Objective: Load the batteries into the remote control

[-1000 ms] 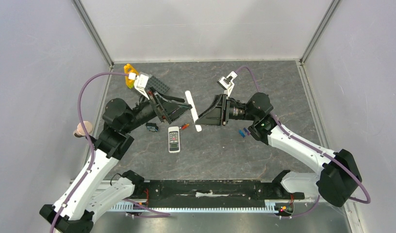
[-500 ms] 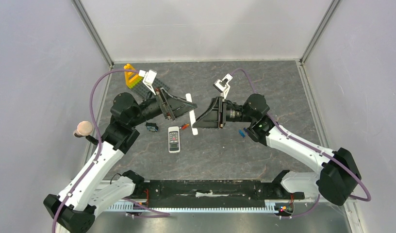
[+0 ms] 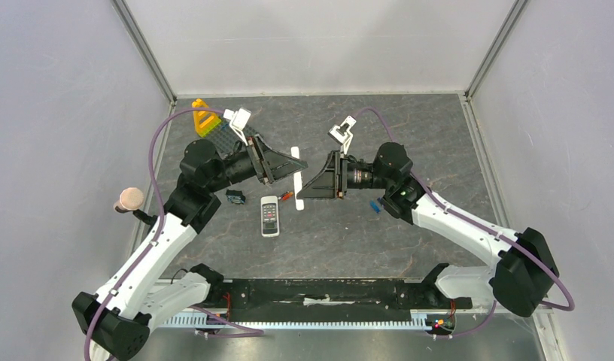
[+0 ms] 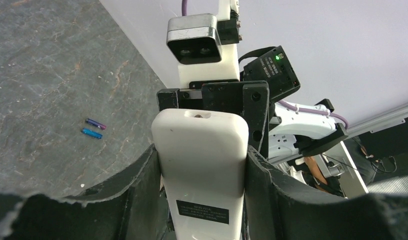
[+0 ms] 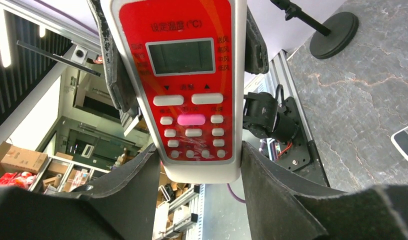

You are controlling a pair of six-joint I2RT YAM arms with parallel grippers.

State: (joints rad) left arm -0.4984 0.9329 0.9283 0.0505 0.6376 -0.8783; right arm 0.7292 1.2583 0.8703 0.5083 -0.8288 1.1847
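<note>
A long white remote control (image 3: pixel 296 177) hangs above the table, held by both grippers. My left gripper (image 3: pixel 293 165) is shut on its far end; in the left wrist view the plain white back (image 4: pixel 199 150) fills the gap, and both fingers (image 4: pixel 137 175) press its sides. My right gripper (image 3: pixel 307 189) is shut on the near end, and the right wrist view shows the red button face (image 5: pixel 189 80) between its fingers (image 5: pixel 272 175). A red-orange pair of batteries (image 3: pixel 287 197) lies below the remote. A blue-purple pair (image 3: pixel 375 206) (image 4: pixel 94 128) lies under the right arm.
A smaller white remote (image 3: pixel 269 216) lies on the dark table (image 3: pixel 409 135), with a small black block (image 3: pixel 235 197) to its left. A yellow piece (image 3: pixel 204 118) and a black studded plate (image 3: pixel 223 138) sit at the back left. Grey walls (image 3: pixel 56 113) enclose the table.
My left gripper swung right to the remote's far end and closed from wide open onto it. The right gripper, still holding the remote, shifted slightly left.
</note>
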